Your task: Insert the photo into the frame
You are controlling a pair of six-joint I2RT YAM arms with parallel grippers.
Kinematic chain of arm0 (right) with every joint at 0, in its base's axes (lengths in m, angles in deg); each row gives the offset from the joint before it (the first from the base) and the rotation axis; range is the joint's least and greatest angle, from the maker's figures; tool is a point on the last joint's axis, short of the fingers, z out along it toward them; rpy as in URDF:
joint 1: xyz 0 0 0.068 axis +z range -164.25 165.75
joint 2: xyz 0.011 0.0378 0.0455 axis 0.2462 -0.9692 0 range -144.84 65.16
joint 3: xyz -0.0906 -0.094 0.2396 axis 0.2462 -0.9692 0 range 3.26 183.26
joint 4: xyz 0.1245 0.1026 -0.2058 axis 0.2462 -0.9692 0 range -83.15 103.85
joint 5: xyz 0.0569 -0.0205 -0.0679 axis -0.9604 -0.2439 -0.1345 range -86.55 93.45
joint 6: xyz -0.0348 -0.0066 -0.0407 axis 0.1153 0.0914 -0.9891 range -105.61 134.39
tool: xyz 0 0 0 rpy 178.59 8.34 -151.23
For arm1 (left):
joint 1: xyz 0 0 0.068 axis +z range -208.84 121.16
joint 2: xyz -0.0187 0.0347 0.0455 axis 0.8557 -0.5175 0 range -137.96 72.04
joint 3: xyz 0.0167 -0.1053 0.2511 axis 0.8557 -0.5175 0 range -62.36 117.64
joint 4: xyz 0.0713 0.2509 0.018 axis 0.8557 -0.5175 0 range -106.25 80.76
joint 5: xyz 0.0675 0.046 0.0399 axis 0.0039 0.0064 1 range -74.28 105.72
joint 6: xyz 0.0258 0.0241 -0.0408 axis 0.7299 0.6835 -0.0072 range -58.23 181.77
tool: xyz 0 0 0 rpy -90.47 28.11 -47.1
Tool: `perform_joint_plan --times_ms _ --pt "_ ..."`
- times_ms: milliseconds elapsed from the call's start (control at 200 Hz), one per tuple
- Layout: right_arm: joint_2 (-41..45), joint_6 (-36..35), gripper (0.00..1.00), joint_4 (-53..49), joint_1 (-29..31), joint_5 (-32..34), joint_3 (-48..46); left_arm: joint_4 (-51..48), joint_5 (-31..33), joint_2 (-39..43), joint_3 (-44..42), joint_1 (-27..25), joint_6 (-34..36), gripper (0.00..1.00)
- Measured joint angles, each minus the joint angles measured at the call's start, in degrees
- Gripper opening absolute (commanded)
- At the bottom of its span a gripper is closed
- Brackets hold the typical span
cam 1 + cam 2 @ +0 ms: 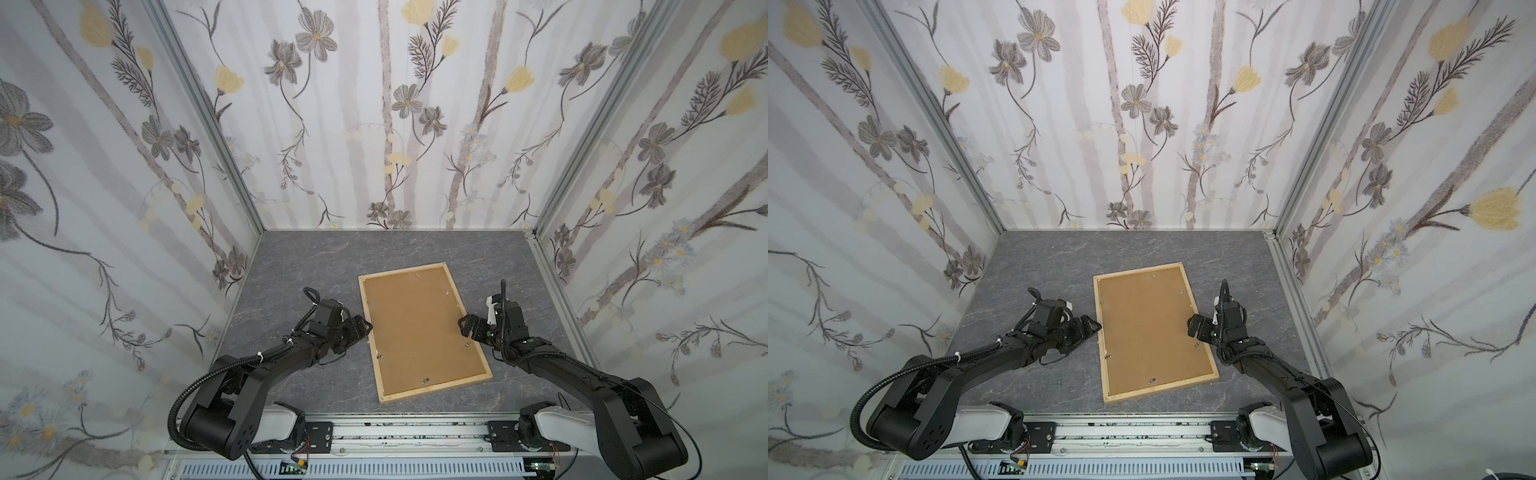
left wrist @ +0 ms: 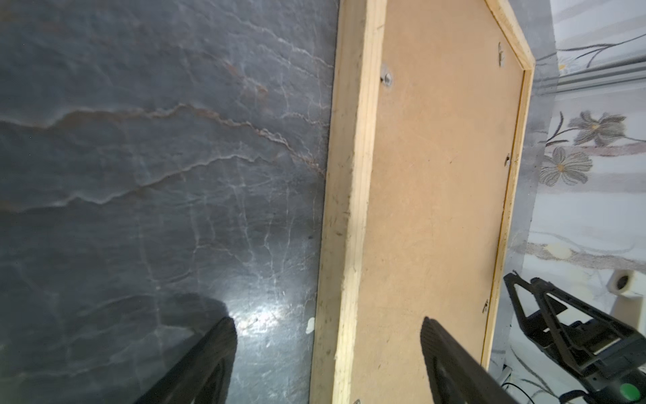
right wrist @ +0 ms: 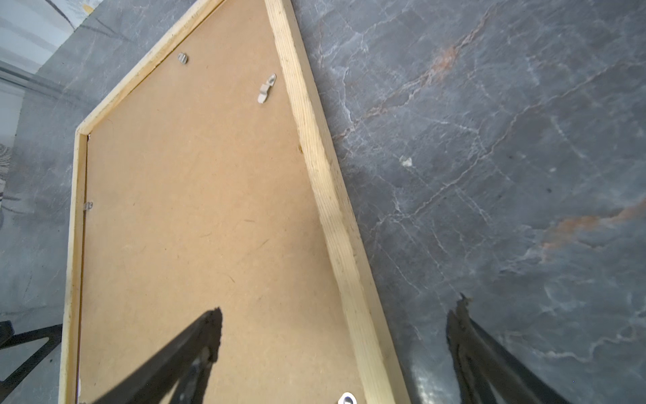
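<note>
Straddling the left long rail of the frame (image 2: 349, 210), the left fingers (image 2: 213, 360) stand wide apart in the left wrist view, one over the dark marbled desk (image 2: 140, 175) and one over the brown backing panel (image 2: 437, 192), with clear gaps to the wood on both sides and nothing clamped. The right fingers (image 3: 199, 339) mirror this on the opposite long rail in the right wrist view: spread wide, one above the panel, one above the desk, gripping nothing; whether any tip touches the surface below cannot be told. In both top views the frame (image 1: 436, 387) (image 1: 1161, 388) lies flat, back up, near the middle of the desk, turned slightly askew, with the panel seated inside its pale wood strips and the two arms (image 1: 291, 353) (image 1: 561, 365) reaching in from the near corners to its middle. Only the wrist views show the small metal tabs clearly: a turned clip (image 3: 266, 89) beside one rail and another (image 2: 386, 77) at the other; from above they are mere specks. The left wrist view also catches the right fingers beyond the far rail, and a white fleck (image 2: 310, 325) on the desk just beside the frame. Floral walls (image 1: 374, 124) close the desk on three sides, and an aluminium track (image 1: 395, 432) runs along the near edge, carrying both arm bases.
</note>
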Motion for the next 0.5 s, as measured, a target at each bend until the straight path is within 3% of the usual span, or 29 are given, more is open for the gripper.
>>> perform_joint_plan --times_ms 230,360,500 --pt "-2.2 2.2 1.0 6.2 1.8 -5.4 -3.0 5.6 -0.3 -1.3 -1.6 -1.1 -2.2 0.83" --pt "-2.3 4.7 1.0 11.0 6.0 -4.9 -5.0 10.3 -1.7 -4.3 -1.9 -1.6 -3.3 0.83" --pt "-2.3 7.7 1.0 14.5 10.9 1.5 -6.5 11.5 -0.1 -6.9 0.1 -1.5 -2.9 0.83"
